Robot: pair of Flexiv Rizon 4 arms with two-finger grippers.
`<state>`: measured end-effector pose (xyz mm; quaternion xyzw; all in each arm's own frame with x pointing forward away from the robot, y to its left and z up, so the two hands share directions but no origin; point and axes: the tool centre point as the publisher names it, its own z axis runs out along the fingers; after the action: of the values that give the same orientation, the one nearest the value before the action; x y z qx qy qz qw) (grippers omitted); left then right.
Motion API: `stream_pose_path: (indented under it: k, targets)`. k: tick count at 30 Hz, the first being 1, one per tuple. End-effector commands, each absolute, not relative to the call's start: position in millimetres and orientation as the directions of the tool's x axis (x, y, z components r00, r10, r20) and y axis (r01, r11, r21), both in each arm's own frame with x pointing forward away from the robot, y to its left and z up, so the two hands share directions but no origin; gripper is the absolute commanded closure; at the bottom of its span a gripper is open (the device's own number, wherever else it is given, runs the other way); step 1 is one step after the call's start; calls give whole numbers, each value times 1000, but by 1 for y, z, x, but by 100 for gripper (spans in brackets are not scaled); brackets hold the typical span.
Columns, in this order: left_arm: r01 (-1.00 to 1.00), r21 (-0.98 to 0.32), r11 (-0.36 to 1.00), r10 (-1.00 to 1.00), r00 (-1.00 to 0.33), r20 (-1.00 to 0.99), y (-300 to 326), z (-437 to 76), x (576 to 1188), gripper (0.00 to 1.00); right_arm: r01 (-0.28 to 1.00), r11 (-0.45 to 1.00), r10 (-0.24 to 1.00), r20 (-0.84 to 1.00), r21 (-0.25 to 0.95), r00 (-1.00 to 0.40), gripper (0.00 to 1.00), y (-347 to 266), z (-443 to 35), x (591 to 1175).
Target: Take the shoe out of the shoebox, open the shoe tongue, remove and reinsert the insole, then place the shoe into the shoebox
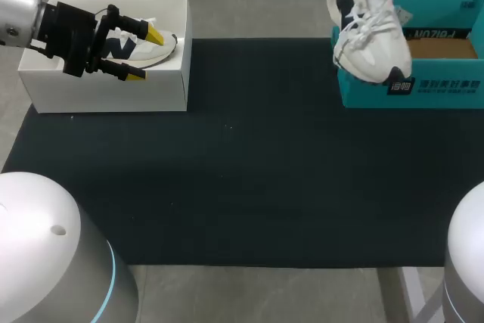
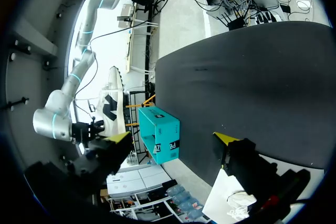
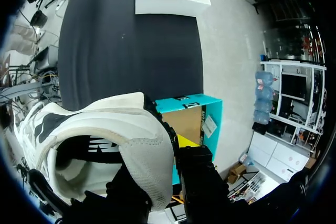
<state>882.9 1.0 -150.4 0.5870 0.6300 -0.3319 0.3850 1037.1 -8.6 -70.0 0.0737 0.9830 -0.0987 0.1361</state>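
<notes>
A white and navy shoe (image 1: 368, 32) hangs toe-down over the near left corner of the teal shoebox (image 1: 446, 88). My right gripper (image 3: 157, 153) is shut on its heel collar, with one yellow-tipped finger (image 3: 186, 141) showing against the collar's outer side. The shoe (image 3: 105, 129) fills the space ahead of that gripper, with the teal box (image 3: 197, 114) beyond it. My left gripper (image 1: 144, 54) stands open over the white shoebox (image 1: 106, 92), just above a second shoe (image 1: 160, 52) lying in it. In the left wrist view the open gripper (image 2: 173, 139) holds nothing.
A black mat (image 1: 242, 156) covers the table between the two boxes. The white box sits at its far left corner and the teal box at its far right. Far ahead of the left gripper stands the teal box (image 2: 160, 135).
</notes>
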Motion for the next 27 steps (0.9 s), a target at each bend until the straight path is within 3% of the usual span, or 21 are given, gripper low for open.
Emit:
stream_pose_path:
  k: [1,9,14,27]
  targets:
    - [996,33,88,487,-14,-873,1,-150,884,0,189,971,145,-265,-150,-953,100,-67,-67,1045]
    - [996,33,88,487,-14,-873,1,-150,884,0,201,965,154,-260,-165,-953,100,-143,-62,1055]
    - [996,33,88,487,-14,-873,1,-150,884,0,133,971,87,-225,-198,-970,100,-176,-62,1051]
    - [996,33,88,487,-14,-873,1,-150,884,0,133,971,87,-225,-198,-970,100,-176,-62,1051]
